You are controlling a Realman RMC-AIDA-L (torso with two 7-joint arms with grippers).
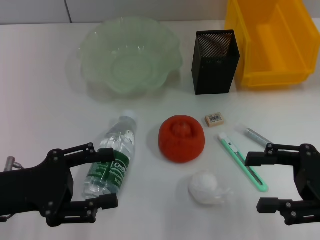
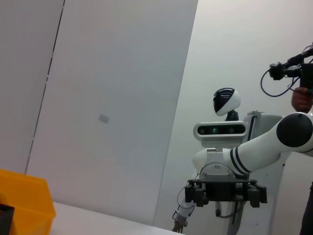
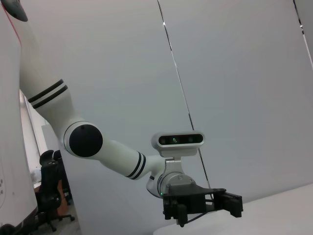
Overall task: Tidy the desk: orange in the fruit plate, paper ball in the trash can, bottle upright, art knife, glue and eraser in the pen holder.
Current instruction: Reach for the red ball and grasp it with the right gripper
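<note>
We see a pale green translucent fruit plate [image 1: 129,55], a black mesh pen holder [image 1: 215,61], a yellow bin [image 1: 272,40], an orange-red orange [image 1: 181,138], a white paper ball [image 1: 207,188], a mint-green art knife [image 1: 242,161], and a clear bottle [image 1: 112,157] with green label.

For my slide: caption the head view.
Open left gripper beside fallen bottle; open right gripper near art knife.

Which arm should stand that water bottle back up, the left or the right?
Left, most likely. The bottle lies on its side right by the open left gripper, whose upper finger already overlaps it. The right gripper, also open, sits across the table beside the knife.
</note>
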